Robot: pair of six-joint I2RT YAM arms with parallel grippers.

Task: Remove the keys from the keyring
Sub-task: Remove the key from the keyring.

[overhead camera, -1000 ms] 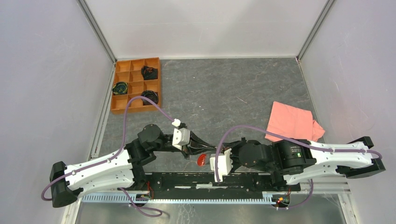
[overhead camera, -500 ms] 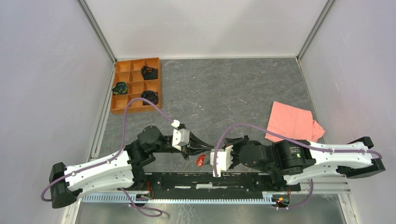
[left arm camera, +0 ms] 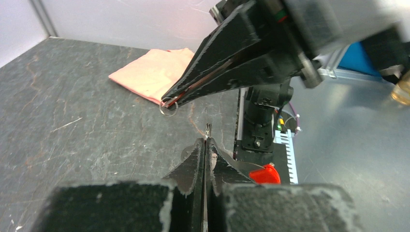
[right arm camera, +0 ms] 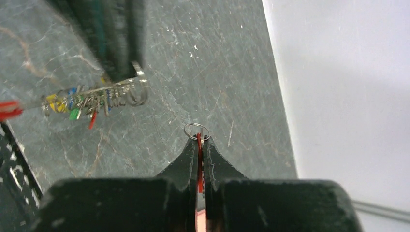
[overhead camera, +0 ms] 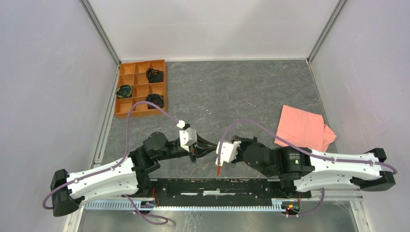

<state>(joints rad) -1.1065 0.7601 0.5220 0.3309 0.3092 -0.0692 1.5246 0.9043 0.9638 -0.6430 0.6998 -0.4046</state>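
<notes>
Tray: far-left corner of the bench, well apart from both arms.
Left gripper: clamped shut on the keys, over the near middle.
Keys: 1 blurred row, lying crosswise to the right fingers.
Keyring: ring juts past the fingertips, apart from the keys; the strap's long axis runs along the fingers.
Right gripper: closed on the red strap.
Open room: bare bench out to the far edge.
Cloth: near the right edge.
</notes>
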